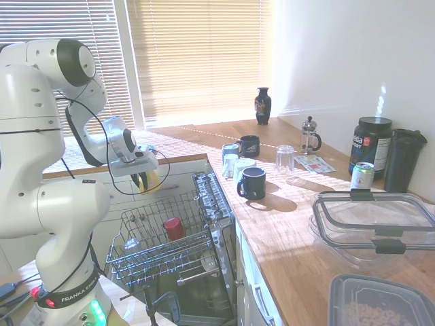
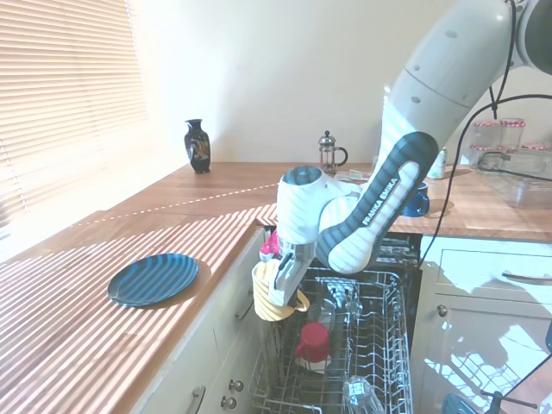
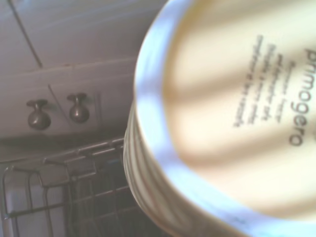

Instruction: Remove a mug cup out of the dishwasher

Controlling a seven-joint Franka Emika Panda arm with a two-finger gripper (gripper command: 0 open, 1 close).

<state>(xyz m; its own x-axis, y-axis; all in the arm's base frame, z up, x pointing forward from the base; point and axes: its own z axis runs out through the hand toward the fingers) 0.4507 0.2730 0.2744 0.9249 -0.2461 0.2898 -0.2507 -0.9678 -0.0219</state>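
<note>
Second exterior view: gripper (image 2: 278, 289) jaws clamp the mug cup (image 2: 274, 297), held upside-down, base up, above the dishwasher (image 2: 379, 362) rack's left edge; countertop (image 2: 103, 319) lies just left, red cup (image 2: 312, 341) below right.

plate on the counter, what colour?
Dark blue plate, crossed by light stripes from the blinds. Shows only in the second exterior view.

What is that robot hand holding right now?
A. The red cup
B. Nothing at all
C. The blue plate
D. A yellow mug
D: the gripper is shut on the yellow mug, lifted above the dishwasher rack, while the red cup sits in the rack and the blue plate lies on the counter.
</note>
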